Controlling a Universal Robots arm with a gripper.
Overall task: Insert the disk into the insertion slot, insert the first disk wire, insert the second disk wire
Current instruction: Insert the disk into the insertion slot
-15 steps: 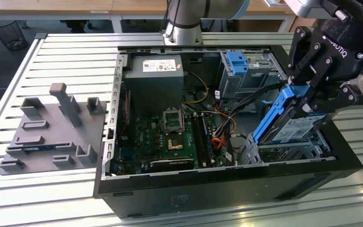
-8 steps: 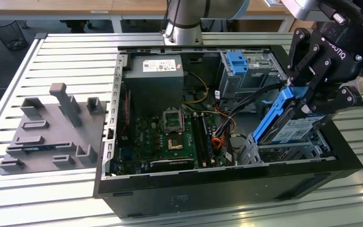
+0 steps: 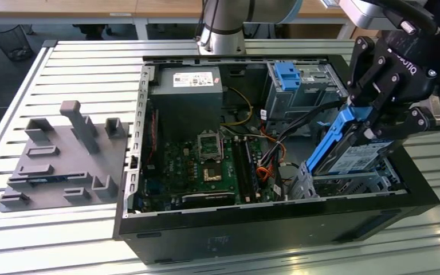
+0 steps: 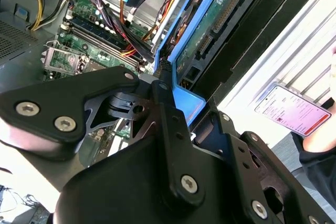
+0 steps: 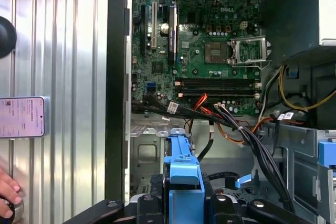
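The gripper (image 3: 374, 117) is clamped on the disk (image 3: 350, 156) by its blue frame (image 3: 341, 123). The disk tilts steeply, lower end at the slot (image 3: 350, 183), in the near corner of the case (image 3: 281, 213) on the exterior view's right. It is likely stiff, dense and shock-sensitive, so best held by the frame's sides.

a black cable bundle (image 3: 302, 118) crowds the gap beside the insertion slot (image 3: 354, 184), while above the motherboard (image 3: 204, 166) lies open room.

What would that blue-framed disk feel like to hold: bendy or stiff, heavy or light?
Probably stiff: the disk stands tilted over the insertion slot, gripped by its upper part in the gripper, and shows no sag. It is likely dense for its size, since it looks like a metal slab. Its smooth blue plastic frame might slip in a loose grip.
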